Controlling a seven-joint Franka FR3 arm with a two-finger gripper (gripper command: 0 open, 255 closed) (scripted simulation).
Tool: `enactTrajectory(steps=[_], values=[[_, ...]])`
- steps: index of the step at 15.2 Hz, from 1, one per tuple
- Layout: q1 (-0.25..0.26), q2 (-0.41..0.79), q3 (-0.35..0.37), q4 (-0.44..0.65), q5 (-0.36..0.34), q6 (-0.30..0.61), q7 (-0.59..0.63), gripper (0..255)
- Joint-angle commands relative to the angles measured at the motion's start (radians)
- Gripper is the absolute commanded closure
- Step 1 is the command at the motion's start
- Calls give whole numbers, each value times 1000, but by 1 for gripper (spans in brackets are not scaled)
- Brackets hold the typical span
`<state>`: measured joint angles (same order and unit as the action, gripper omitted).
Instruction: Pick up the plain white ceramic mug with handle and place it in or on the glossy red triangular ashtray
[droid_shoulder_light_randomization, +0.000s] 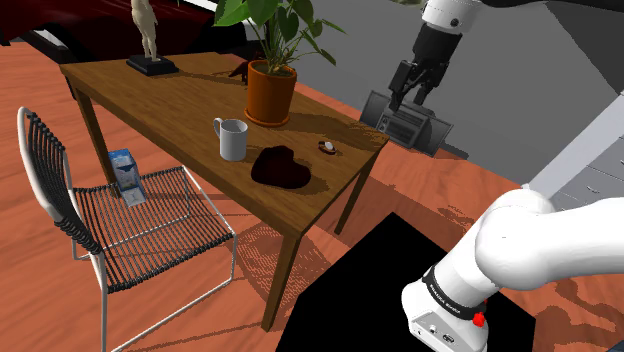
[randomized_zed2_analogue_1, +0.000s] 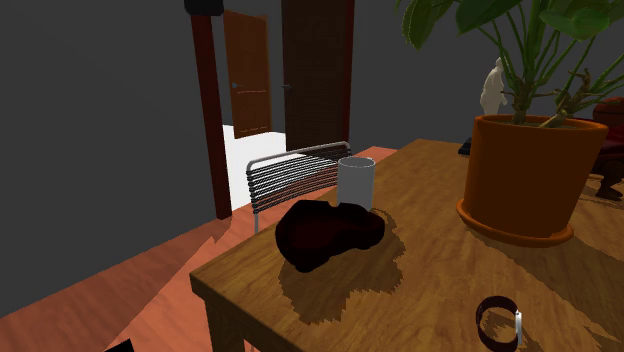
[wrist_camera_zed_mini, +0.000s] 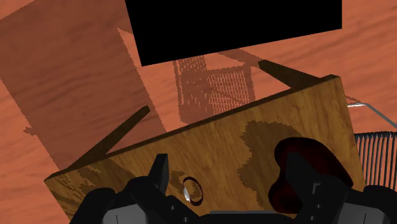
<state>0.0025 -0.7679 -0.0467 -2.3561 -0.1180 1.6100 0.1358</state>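
Note:
The white mug (droid_shoulder_light_randomization: 231, 138) stands upright on the wooden table (droid_shoulder_light_randomization: 150, 100), its handle turned toward the shoulder view's left. Right beside it lies the dark red ashtray (droid_shoulder_light_randomization: 282, 167), glossy and lobed. From the second exterior view the mug (randomized_zed2_analogue_1: 355, 182) stands just behind the ashtray (randomized_zed2_analogue_1: 328, 232). My gripper (droid_shoulder_light_randomization: 409, 99) hangs open and holding nothing, high above the floor past the table's far right edge, well away from the mug. In the wrist view the gripper (wrist_camera_zed_mini: 236, 191) looks down on the table corner, with the ashtray (wrist_camera_zed_mini: 305, 165) beneath its one finger.
An orange pot (droid_shoulder_light_randomization: 271, 92) with a leafy plant stands behind the mug. A small dark ring (droid_shoulder_light_randomization: 328, 148) lies near the table's right edge. A pale statue (droid_shoulder_light_randomization: 150, 40) is at the far corner. A wire chair (droid_shoulder_light_randomization: 150, 235) holds a blue carton (droid_shoulder_light_randomization: 124, 175). A grey device (droid_shoulder_light_randomization: 405, 122) is on the floor.

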Motion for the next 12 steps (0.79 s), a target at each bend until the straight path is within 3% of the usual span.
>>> enactTrajectory(steps=[1, 12], values=[[0, 0, 0, 0, 0, 0, 0, 0], [35, 389, 65, 143, 75, 212, 130, 0]])
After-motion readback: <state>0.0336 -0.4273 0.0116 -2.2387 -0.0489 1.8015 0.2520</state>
